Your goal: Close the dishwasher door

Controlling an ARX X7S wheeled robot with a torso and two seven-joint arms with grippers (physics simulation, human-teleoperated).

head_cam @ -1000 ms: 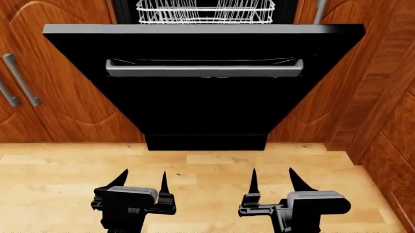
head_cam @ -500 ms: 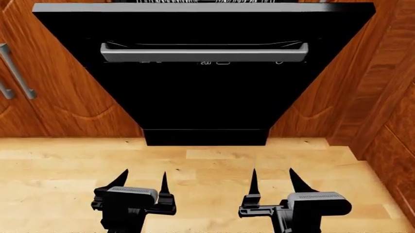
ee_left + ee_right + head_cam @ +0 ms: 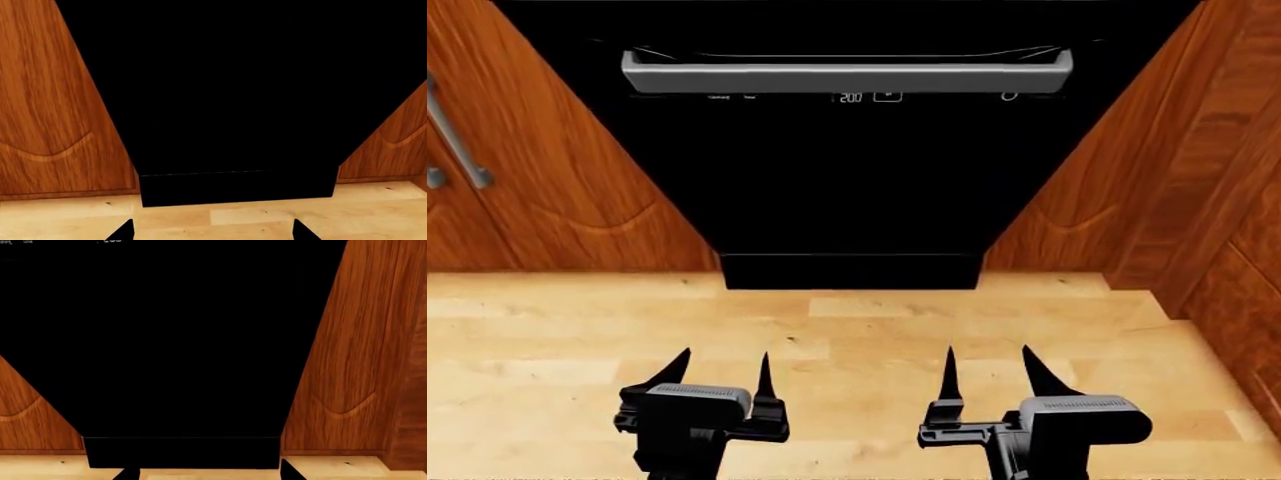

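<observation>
Dishwasher door ajar at 12 o'clock, both grippers spread and clear of it.

The dishwasher door [image 3: 847, 190] leans out toward me, its silver bar handle [image 3: 847, 75] high at 12 o'clock, brown cabinet doors [image 3: 547, 180] flanking it. My left gripper [image 3: 718, 375] at 7 o'clock and right gripper [image 3: 988, 372] at 5 o'clock hover over the wooden floor [image 3: 854, 320], fingers spread, holding nothing. I judge it best to raise both arms, meet the panel flat just under the handle, and push evenly so it swings shut without twisting.
</observation>
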